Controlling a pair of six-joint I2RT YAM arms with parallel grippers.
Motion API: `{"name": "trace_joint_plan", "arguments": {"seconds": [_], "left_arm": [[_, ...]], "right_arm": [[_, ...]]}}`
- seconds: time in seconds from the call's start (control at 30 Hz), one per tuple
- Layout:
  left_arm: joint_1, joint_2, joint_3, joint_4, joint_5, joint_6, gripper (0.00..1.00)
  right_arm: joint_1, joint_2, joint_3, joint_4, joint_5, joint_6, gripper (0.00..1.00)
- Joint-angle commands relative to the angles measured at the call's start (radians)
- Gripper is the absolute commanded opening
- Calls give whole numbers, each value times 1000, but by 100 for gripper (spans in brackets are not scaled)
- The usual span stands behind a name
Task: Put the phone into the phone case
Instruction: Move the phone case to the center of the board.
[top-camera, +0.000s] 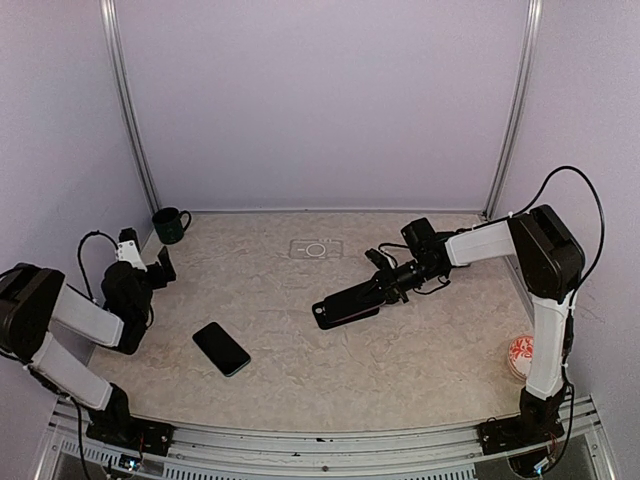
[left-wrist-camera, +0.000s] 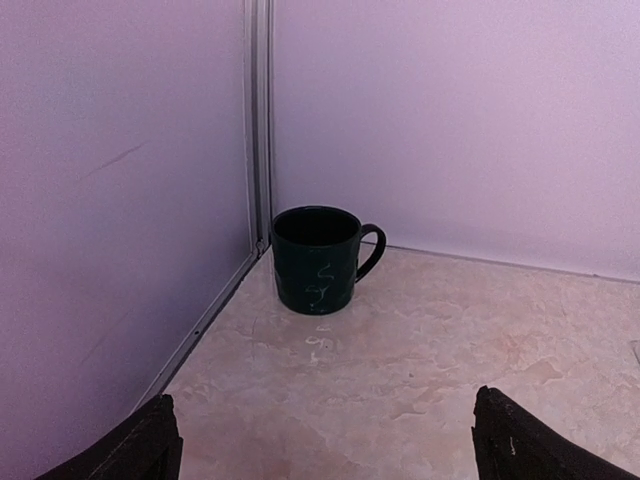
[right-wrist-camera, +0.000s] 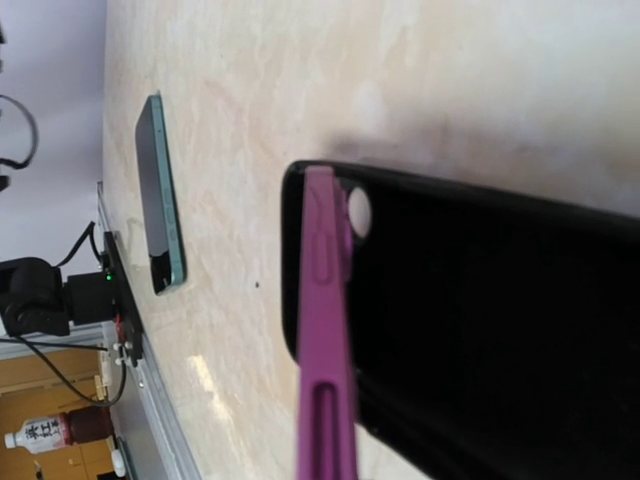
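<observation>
Hard against the right wrist lens: case (right-wrist-camera: 480, 300), black with a purple side strip and a round camera hole near its far end. Pinched at one end by right gripper (top-camera: 378, 293), jaws closed on its wall. Free end slanting low over the table (top-camera: 420, 350); touching or not, cannot tell.

Phone (top-camera: 221, 348) flat on the table, dark, beyond the case's free end and well apart from it. Between the two grippers, somewhat nearer left gripper (left-wrist-camera: 325, 440).

Left gripper spread wide, empty, aimed at mug (left-wrist-camera: 315, 262) straight ahead in the corner. Phone off behind it, outside its view.

Likely step: bringing case and phone together. To do it well:
- Lay the case flat, hollow side up.
- Keep the pinch on the wall only, clear of the hollow.
- Match the camera hole to the phone's camera end; which end that is, cannot tell from here.
- Fetch the phone across its narrow width.
- Seat one long edge first, then press the other down.

No brand legible on case or phone. Pale squiggle on the mug, not readable as letters. Dark characters on a bottle (right-wrist-camera: 50, 432) label at the corner of the right wrist view, too small to read.
</observation>
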Motion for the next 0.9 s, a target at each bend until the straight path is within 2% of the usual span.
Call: {"name": "trace_joint_plan", "arguments": {"seconds": [0.0,0.13,0.27,0.43,0.63,0.77,0.87], "left_arm": [[-64,-133,72,-198,-149,9,99],[-167,-215,145,-405,-241,-30,99],[-250,-298,214,-624,-232,-149,99],[-267,-416,230,-755,-72,-365,99],[-300,-508,211,-807,66,-457,99],[-332,-503,264,-928,102,-526,99],[-399,-454,340,-1027,98,-556,99]], "right_arm": [[-11,-46,0,10,-17,-7,0],[-11,-48,2,10,-15,-6,0],[-11,-48,0,10,-14,-5,0],[-12,-54,-7,16,-13,0,0],[-11,-59,-10,20,-13,1,0],[-11,-55,-8,25,-19,5,0],[-11,-51,-6,22,-24,3,0]]}}
